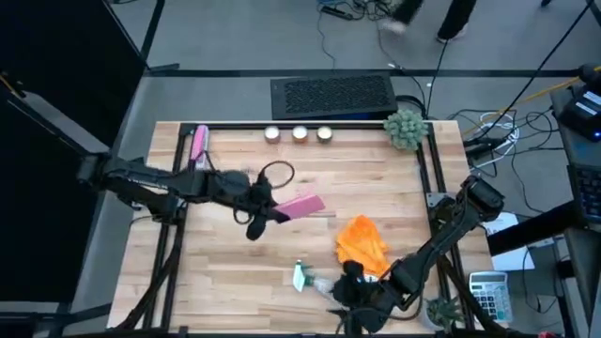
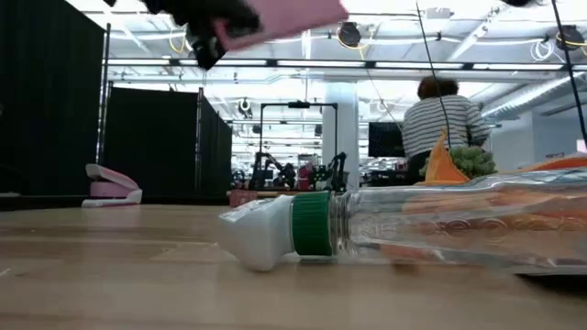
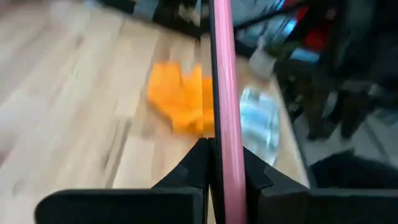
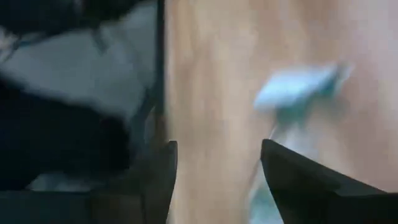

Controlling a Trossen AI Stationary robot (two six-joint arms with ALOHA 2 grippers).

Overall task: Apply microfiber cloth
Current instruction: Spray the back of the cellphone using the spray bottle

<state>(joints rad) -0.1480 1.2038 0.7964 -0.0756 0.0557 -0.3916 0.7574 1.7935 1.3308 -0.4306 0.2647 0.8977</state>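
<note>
Wooden table [image 1: 235, 272]: left gripper [image 1: 268, 208] pinches pink case [image 1: 302, 207]; right gripper [image 1: 349, 302] spread beside microfiber cloth [image 1: 362, 240].

No text, label, brand, number or sign can be read anywhere: the calculator [image 1: 487, 291] at the table's near right shows keys too small to be made out, and nothing legible is seen on the bottle [image 2: 431, 225].
</note>
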